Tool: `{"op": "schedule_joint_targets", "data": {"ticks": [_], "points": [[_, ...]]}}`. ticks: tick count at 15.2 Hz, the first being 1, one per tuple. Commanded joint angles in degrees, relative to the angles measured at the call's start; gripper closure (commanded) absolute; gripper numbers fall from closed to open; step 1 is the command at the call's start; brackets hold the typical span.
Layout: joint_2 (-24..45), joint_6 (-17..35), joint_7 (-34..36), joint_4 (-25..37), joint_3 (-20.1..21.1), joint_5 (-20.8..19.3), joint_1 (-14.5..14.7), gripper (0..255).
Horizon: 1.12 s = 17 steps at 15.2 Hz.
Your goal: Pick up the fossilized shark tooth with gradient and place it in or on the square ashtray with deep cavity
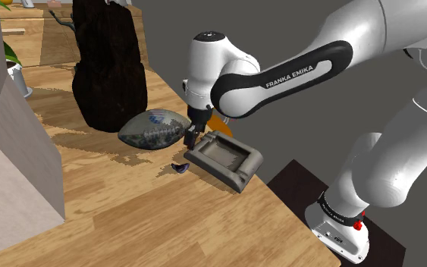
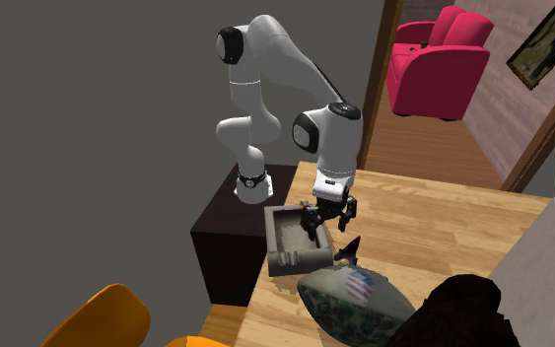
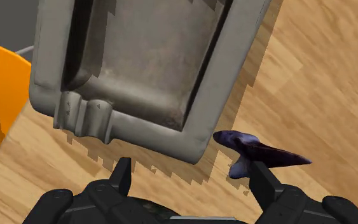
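Observation:
The shark tooth (image 1: 179, 168) is small, dark purple-blue and pointed, and lies on the wooden table just off a corner of the ashtray (image 1: 213, 171). The ashtray is square and grey with a deep cavity and notched rims, and stands near the table's edge. My gripper (image 1: 191, 140) hangs low over that corner, open and empty. In the wrist view the tooth (image 3: 260, 153) lies right beside one fingertip (image 3: 261, 173), outside the gap of the gripper (image 3: 190, 172), with the ashtray's rim (image 3: 196, 137) ahead. From the second exterior view the tooth (image 2: 349, 248) rests between the ashtray (image 2: 277, 237) and the ball, below my gripper (image 2: 326, 219).
A camouflage-patterned oval ball (image 1: 155, 127) lies close behind the tooth. A tall dark rock-like mass (image 1: 109, 64) stands further back. A pale angular block (image 1: 14, 152) fills the shoulder view's left. An orange chair (image 2: 107, 315) sits past the table edge by the ashtray.

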Motion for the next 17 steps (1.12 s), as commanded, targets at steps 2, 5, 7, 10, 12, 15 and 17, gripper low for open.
{"op": "schedule_joint_targets", "data": {"ticks": [2, 5, 7, 10, 12, 15, 17], "points": [[4.8, 2.3, 1.0, 3.0, 1.9, -2.1, 1.4, 0], [7.3, 3.8, 1.6, 4.1, 2.5, -3.4, 2.0, 0], [8.2, 5.2, 2.0, 3.6, 2.5, -4.0, 2.0, 0], [9.8, 7.3, 2.7, 2.9, 2.3, -5.0, 2.0, 0], [10.6, 8.3, 3.0, 2.6, 2.3, -5.5, 2.0, 0], [10.6, 8.3, 3.0, 2.6, 2.3, -5.5, 2.0, 0], [10.6, 8.3, 3.0, 2.6, 2.3, -5.5, 2.0, 0]]}}
